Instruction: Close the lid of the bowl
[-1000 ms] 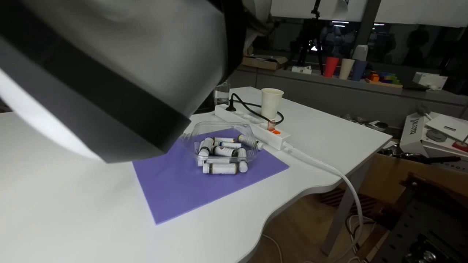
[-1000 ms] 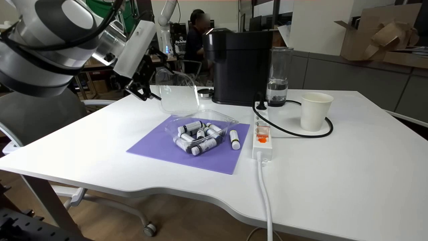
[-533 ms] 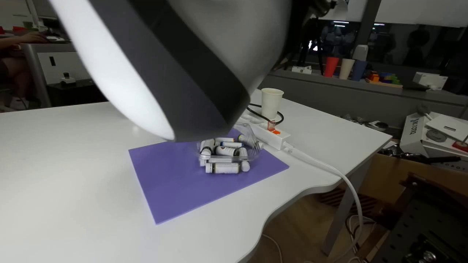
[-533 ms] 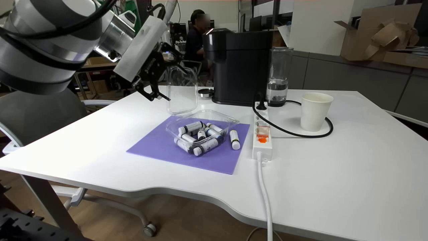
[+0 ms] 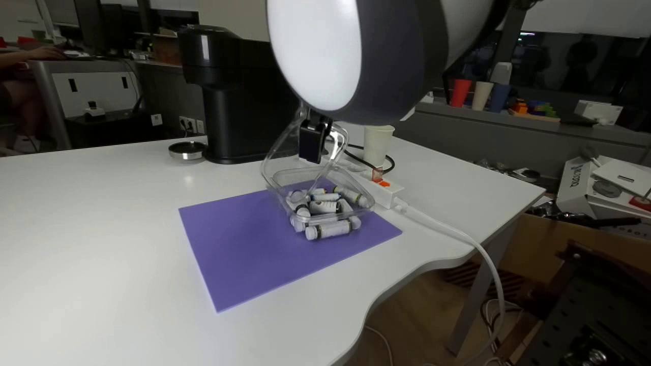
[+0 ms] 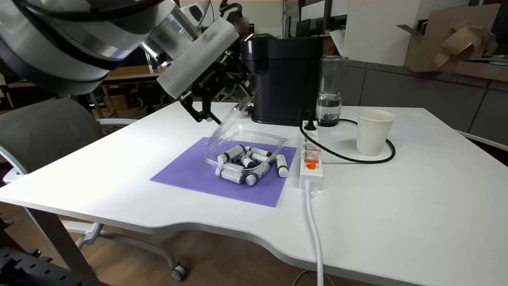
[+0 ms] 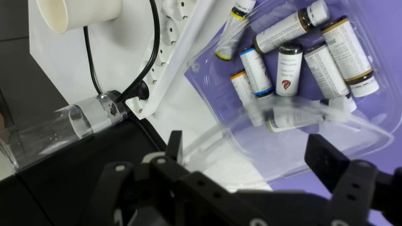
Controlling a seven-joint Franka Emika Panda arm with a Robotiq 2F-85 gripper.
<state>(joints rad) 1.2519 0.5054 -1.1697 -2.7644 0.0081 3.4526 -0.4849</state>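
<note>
The bowl, a clear squarish container, holds several small white-labelled bottles on the purple mat; it also shows in an exterior view and the wrist view. The clear lid stands raised at the bowl's edge, seemingly joined to it, and leans over the bowl; it also shows in an exterior view and the wrist view. My gripper is behind the lid's outer side, its fingers at or very near it. In the wrist view the gripper has its fingers wide apart, with nothing clamped.
The purple mat lies on the white table. A power strip with cables and a white cup stand beside it. A black machine and a clear water vessel stand behind. One bottle lies beside the bowl.
My gripper has moved right in an exterior view, over toward the bowl. The lid has swung from near upright to leaning over the bowl. The bowl and its bottles have shifted slightly.
</note>
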